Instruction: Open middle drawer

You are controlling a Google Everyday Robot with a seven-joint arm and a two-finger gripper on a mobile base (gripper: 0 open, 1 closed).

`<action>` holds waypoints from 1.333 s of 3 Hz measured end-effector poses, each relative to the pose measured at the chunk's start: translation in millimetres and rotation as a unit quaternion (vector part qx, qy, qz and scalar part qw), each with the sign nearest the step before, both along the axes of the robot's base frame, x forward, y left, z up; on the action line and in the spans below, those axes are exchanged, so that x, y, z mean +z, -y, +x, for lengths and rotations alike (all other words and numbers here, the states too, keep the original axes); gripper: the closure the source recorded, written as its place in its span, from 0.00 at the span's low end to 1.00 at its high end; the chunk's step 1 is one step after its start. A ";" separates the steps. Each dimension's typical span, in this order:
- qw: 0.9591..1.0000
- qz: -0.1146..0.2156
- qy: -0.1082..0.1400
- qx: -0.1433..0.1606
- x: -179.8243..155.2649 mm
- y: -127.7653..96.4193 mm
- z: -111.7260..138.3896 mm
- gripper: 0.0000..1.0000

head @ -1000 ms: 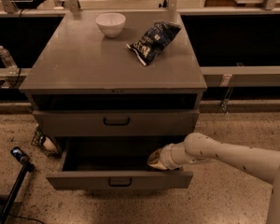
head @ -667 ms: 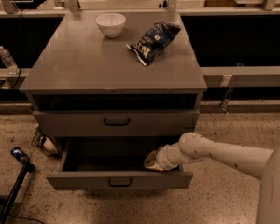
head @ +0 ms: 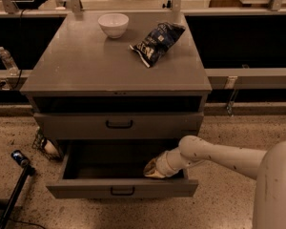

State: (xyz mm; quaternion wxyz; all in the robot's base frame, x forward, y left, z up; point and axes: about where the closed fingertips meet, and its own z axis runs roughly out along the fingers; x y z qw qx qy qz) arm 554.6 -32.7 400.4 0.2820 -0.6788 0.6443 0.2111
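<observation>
- Middle drawer (head: 86,189) is seen standing open, drawn forward out of the grey cabinet (head: 109,70) towards the camera; it sits below the closed upper drawer (head: 71,126), low down and near the floor (head: 229,128).
- Its long axis is laid left to right, parallel to the cabinet's face; the flat front panel is turned to the camera, and the small black centre pull (head: 122,191) is set in the middle of that panel.
- The dark interior is exposed from above; nothing can be made out in it apart from the gripper.
- The gripper (head: 151,169) is lowered into the drawer, right of centre and just behind the front panel; it is pointed to the left and slightly downward; whether it is open or closed cannot be told.
- The pale arm (head: 219,156) is brought in from the lower right and bent above the drawer's right end.
- On the cabinet top a white bowl (head: 113,24) is placed towards the back, and a dark blue chip bag (head: 157,42) is laid just to its right, apart from it.
- A water bottle (head: 7,60) is stood on the ledge to the left of the cabinet.
</observation>
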 end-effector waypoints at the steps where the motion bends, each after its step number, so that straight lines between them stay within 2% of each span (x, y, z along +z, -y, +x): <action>1: 0.999 0.002 -0.044 -0.009 -1.4 3.2 -27.2 1.00; 2: 0.995 0.010 -0.097 -0.027 -3.8 5.2 -60.4 1.00; 3: 0.989 0.014 -0.138 -0.043 -4.9 8.1 -85.0 1.00; 4: 0.987 0.014 -0.149 -0.058 -3.0 11.0 -87.4 1.00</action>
